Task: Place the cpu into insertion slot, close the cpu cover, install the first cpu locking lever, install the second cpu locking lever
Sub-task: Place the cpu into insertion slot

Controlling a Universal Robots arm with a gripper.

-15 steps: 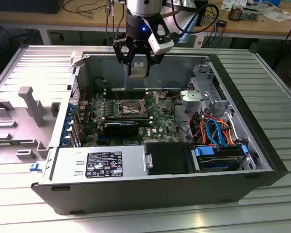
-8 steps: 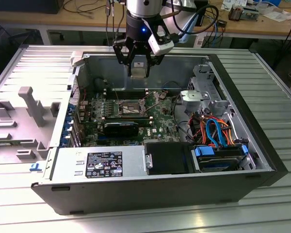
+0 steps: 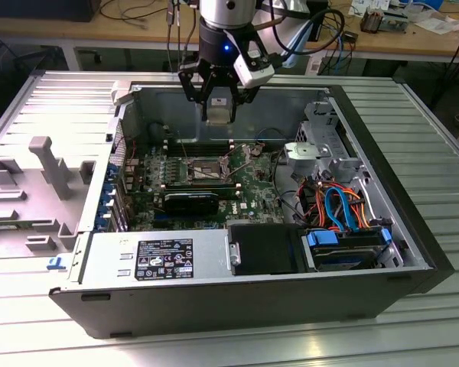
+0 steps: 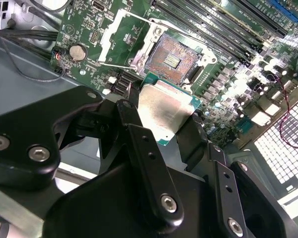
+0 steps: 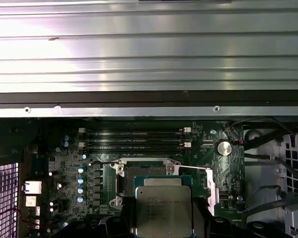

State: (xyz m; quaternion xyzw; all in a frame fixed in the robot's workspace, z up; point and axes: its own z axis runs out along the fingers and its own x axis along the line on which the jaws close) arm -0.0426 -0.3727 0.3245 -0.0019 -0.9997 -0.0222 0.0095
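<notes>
My gripper (image 3: 219, 107) hangs above the open computer case, shut on the cpu (image 3: 218, 113), a flat square chip with a dull silver top. In both wrist views the cpu (image 4: 164, 111) (image 5: 164, 210) sits between the black fingers (image 4: 139, 144), held by its edges. The insertion slot (image 4: 171, 59) (image 5: 141, 174) lies open below on the green board, its dark contact field bare. In the exterior view the insertion slot (image 3: 203, 169) is lower and nearer than the gripper. The cpu cover (image 4: 109, 33) is swung open beside the slot. Thin wire levers stand away from the socket.
Long black memory slots (image 3: 206, 141) run behind the socket. A black graphics card (image 3: 191, 202) lies in front of it. A power supply (image 3: 161, 256) fills the near side of the case, and drive bays with orange and blue cables (image 3: 340, 206) stand at the exterior view's right.
</notes>
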